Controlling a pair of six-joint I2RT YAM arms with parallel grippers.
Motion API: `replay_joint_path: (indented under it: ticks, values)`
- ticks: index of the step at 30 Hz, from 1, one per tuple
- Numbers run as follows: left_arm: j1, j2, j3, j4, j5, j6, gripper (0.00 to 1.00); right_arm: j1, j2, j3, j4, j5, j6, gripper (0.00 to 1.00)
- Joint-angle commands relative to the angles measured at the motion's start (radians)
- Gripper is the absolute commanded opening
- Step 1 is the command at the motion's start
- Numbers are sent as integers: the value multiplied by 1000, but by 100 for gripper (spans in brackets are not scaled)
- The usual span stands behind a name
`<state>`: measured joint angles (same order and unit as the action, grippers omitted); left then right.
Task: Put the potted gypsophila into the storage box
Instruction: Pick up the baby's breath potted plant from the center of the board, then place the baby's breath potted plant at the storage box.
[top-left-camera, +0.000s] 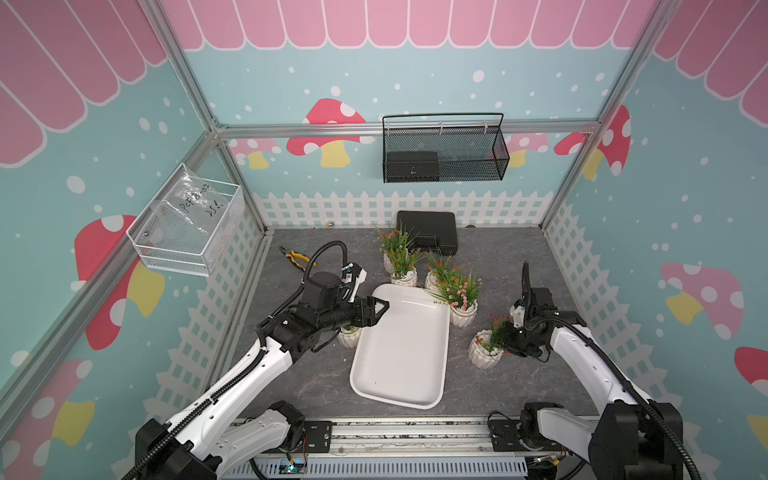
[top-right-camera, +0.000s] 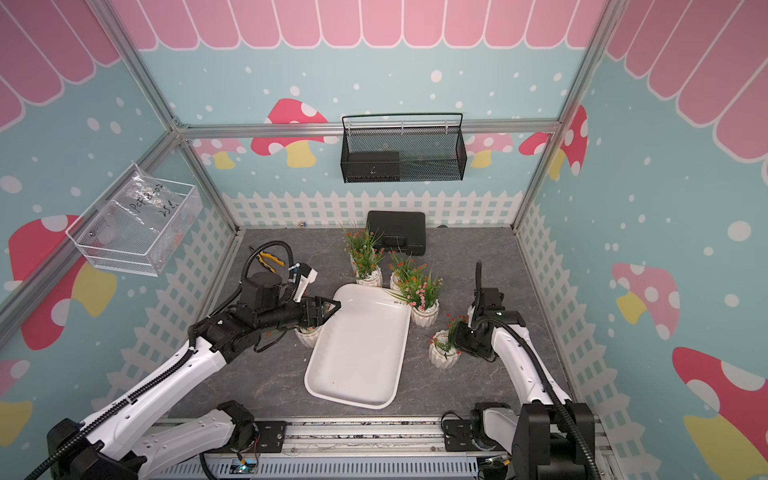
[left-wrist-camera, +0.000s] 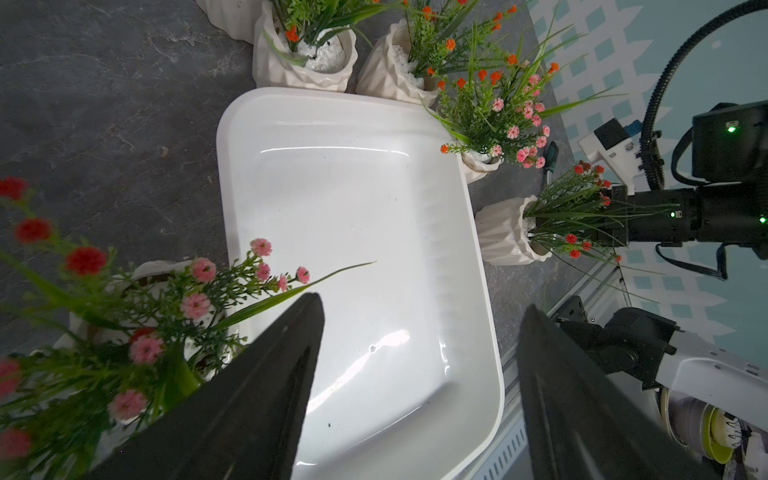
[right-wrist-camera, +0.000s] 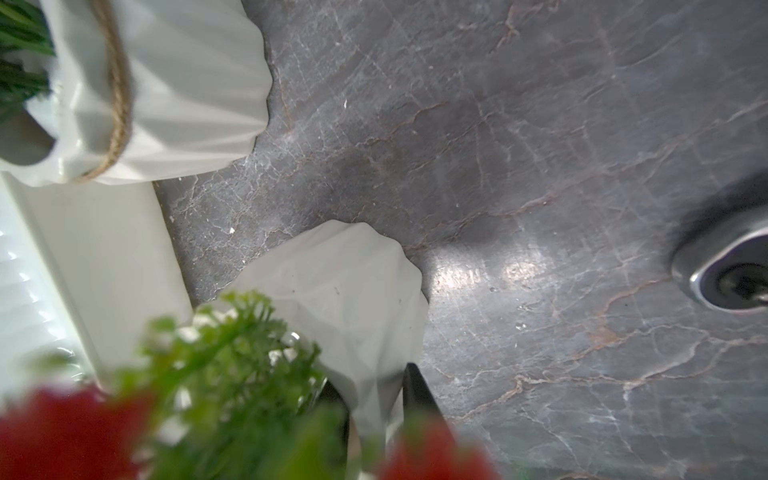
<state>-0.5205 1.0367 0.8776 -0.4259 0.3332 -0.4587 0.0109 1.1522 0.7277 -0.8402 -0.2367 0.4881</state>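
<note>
Grasp step, I judge: the right gripper (top-left-camera: 503, 338) pinches the rim of a red-flowered gypsophila in a white ribbed pot (top-left-camera: 482, 358) on the grey tabletop (top-left-camera: 316, 374) at 3 o'clock of the empty shallow white storage box (top-left-camera: 399, 365), the left gripper (top-left-camera: 379, 312) gapes idle, and next comes lifting it over the raised rim.

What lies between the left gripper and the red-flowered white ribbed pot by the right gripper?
The empty shallow white rectangular tray, then a bare strip of grey marbled tabletop beside that pot; both top views and the left wrist view show it.
</note>
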Motion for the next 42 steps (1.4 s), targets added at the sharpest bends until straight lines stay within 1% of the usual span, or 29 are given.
replay_joint_path:
  ticks: [1, 8, 13, 20, 27, 30, 34, 36, 40, 42]
  values:
    - [-5, 10, 35, -13, -9, 17, 75, 26, 17, -6, 18, 34, 13, 25]
    - [-6, 24, 37, -13, -14, 19, 75, 38, 21, 5, 19, 60, 7, 17]
    - [-6, 27, 43, -17, -18, 22, 75, 38, 19, 55, -10, 67, -12, 14]
    - [-6, 31, 47, -22, -20, 23, 75, 37, 5, 203, -102, 80, -48, 11]
    - [-5, 45, 43, -22, -18, 18, 75, 40, -3, 374, -219, 147, -138, 11]
    - [-5, 48, 44, -21, -16, 14, 75, 53, 7, 456, -261, 139, -177, 11]
    - [-5, 43, 27, -15, -33, -11, 76, 129, 40, 550, -293, 123, -211, 11]
    - [-6, 32, 18, -13, -42, -21, 76, 196, 71, 597, -304, 112, -219, 11]
    - [0, -14, -11, 2, -64, -41, 77, 354, 159, 694, -330, 163, -208, 12]
    - [23, -42, -31, 19, -36, -61, 77, 423, 215, 751, -327, 177, -195, 12]
